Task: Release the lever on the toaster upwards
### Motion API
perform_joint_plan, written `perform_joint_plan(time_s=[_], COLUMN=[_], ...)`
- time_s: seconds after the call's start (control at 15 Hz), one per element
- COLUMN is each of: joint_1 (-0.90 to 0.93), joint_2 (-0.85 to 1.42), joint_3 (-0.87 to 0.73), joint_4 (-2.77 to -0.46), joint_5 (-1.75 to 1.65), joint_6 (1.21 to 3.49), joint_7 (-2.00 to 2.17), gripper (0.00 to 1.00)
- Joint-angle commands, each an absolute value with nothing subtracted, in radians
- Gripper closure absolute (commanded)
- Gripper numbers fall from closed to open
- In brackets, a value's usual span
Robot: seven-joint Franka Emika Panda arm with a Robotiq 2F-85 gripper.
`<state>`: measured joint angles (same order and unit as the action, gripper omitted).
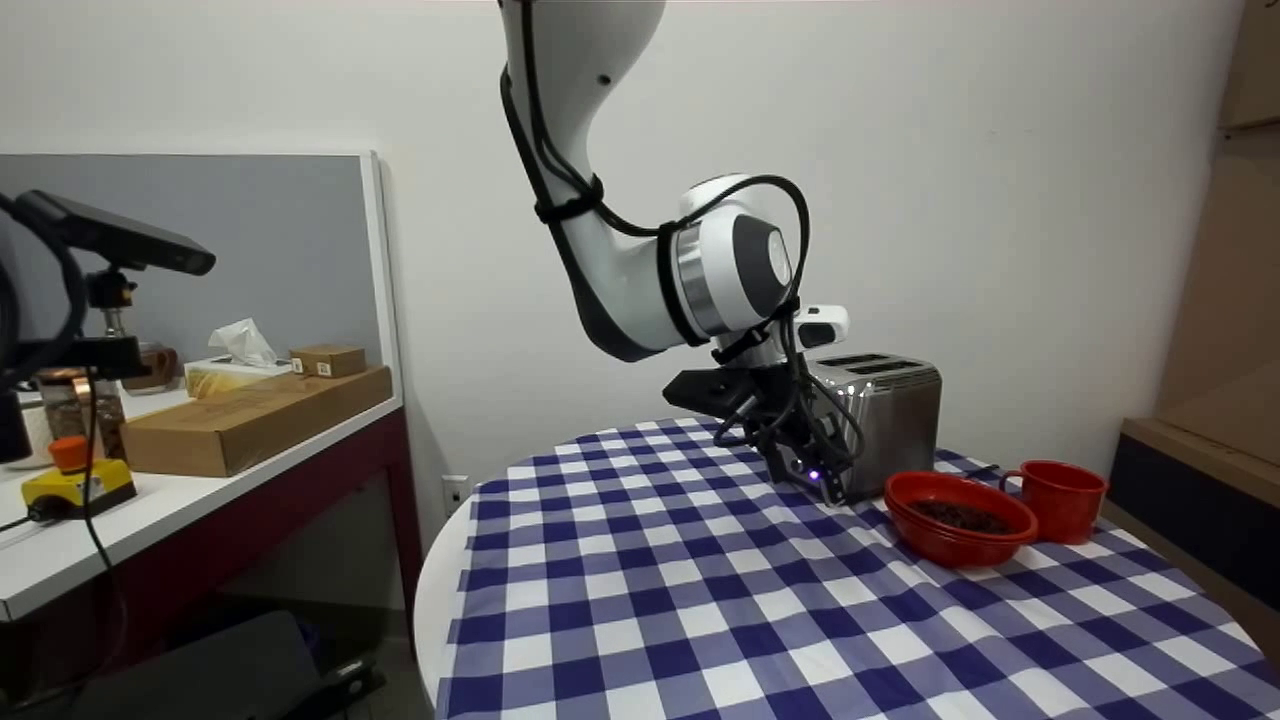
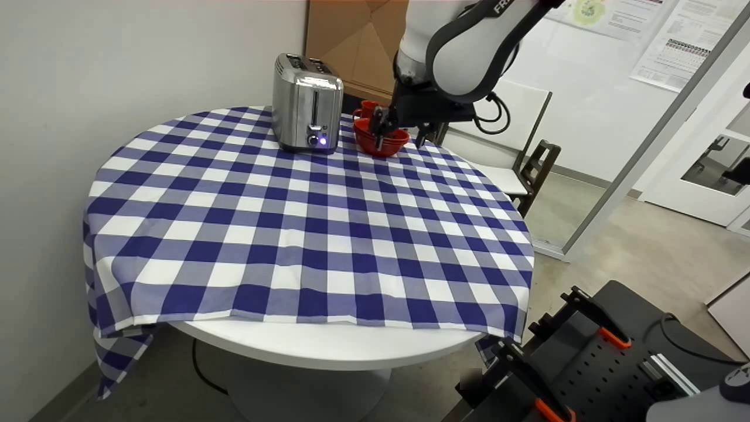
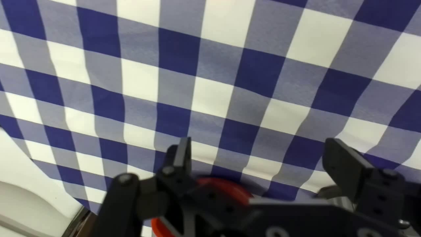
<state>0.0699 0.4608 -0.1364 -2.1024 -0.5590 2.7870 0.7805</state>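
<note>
Toaster (image 2: 300, 105): stood near wall-side edge of table (image 2: 328, 346), lever (image 2: 316, 128) low. My gripper (image 3: 258, 145): spread, empty. Step, I judged: approach; next needed: lift from beneath.

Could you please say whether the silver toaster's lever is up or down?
Down: in an exterior view, the silver lever sits at the bottom of its dark vertical slot.

The toaster (image 2: 297, 108) is smooth, shiny metal. The bowls (image 1: 950, 551) and mug (image 1: 1065, 505) look glossy, their material uncertain. The tablecloth (image 2: 304, 234) is matt, lightly creased fabric; the desk (image 2: 334, 347) has a smooth edge. The end effector (image 3: 258, 149) looks mostly matt. The long box (image 1: 282, 426) is dull cardboard, the tissue (image 1: 245, 343) crumpled paper.
</note>
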Motion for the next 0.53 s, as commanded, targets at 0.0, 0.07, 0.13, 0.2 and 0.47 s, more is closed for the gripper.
perform_joint_plan(time_s=[0.0, 0.07, 0.13, 0.2, 0.47], joint_1=[0.187, 0.214, 0.242, 0.266, 0.356], joint_2=[0.575, 0.597, 0.623, 0.643, 0.728], joint_3=[-0.231, -0.253, -0.279, -0.299, -0.386], joint_4=[-1.998, -1.978, -1.958, -1.941, -1.876], joint_5=[-0.532, -0.528, -0.525, -0.515, -0.476], joint_6=[2.845, 2.856, 2.874, 2.885, 2.925], joint_7=[0.833, 0.846, 0.861, 0.871, 0.906], gripper=[0.0, 0.0, 0.0, 0.0, 0.0])
